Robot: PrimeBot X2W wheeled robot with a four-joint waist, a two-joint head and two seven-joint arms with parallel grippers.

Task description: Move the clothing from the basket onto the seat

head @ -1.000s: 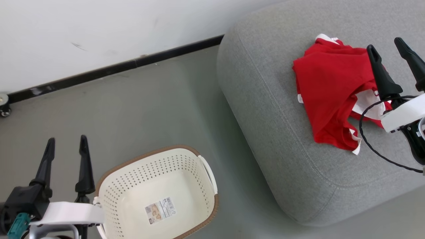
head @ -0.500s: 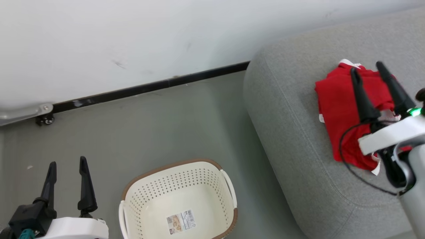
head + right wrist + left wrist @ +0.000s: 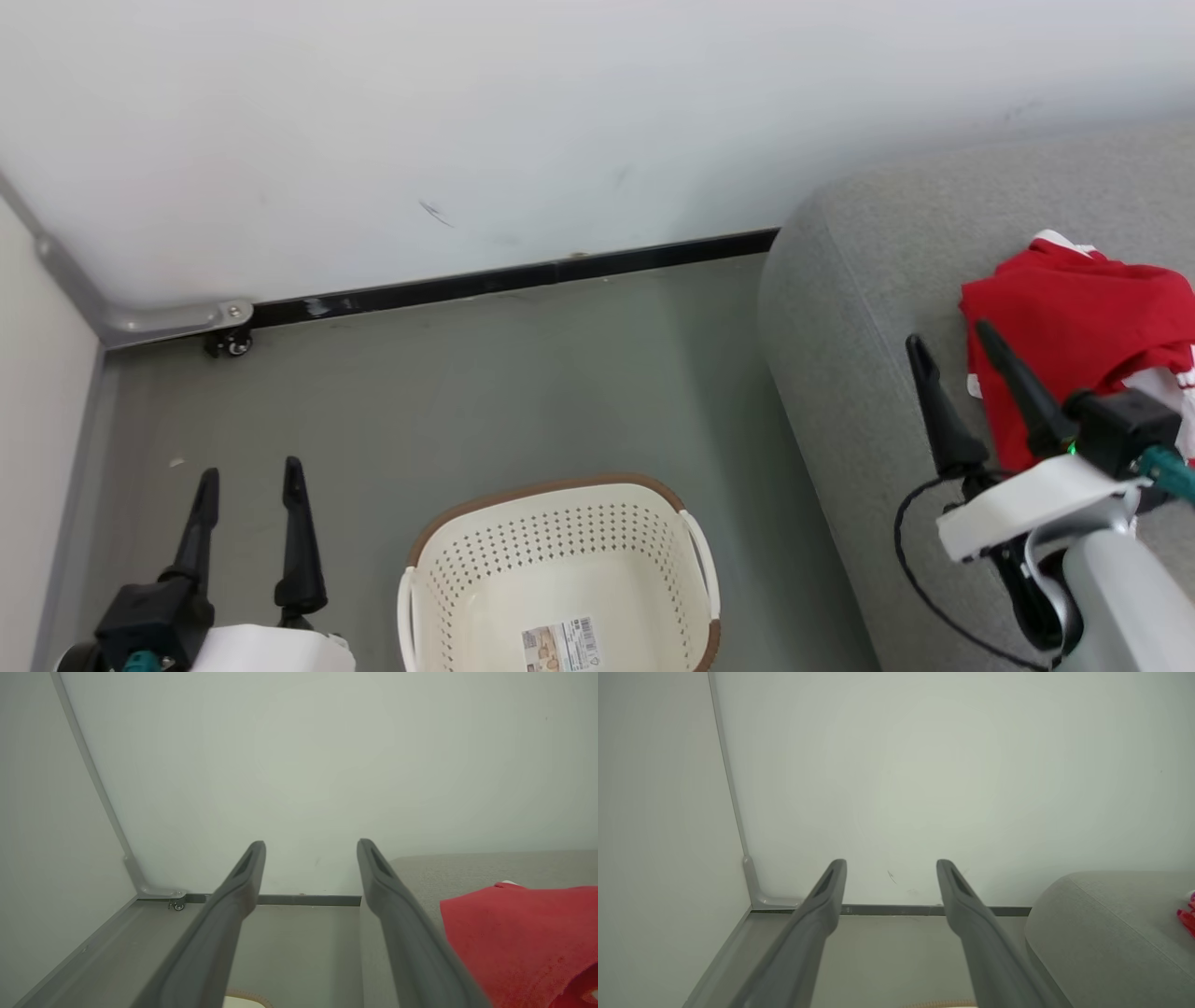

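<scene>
1. White wall [image 3: 560,112] and grey-green floor [image 3: 523,373] run from 9 to 1 o'clock in head view.
2. Seat [image 3: 859,308] at 3 o'clock, grey, rounded corner.
3. Basket [image 3: 560,485] at 6 o'clock on floor; what shows of its inside holds no cloth.
4. Clothing [image 3: 1083,327]: red heap on seat, 3 o'clock, partly cut off by frame edge.
5. Right gripper [image 3: 948,334] at 4 o'clock, jaws spread, holding nothing, just beside heap. Left gripper [image 3: 250,471] at 7 o'clock, spread, empty.
6. Risk: right finger catches cloth on a swing and drags it off seat.
</scene>
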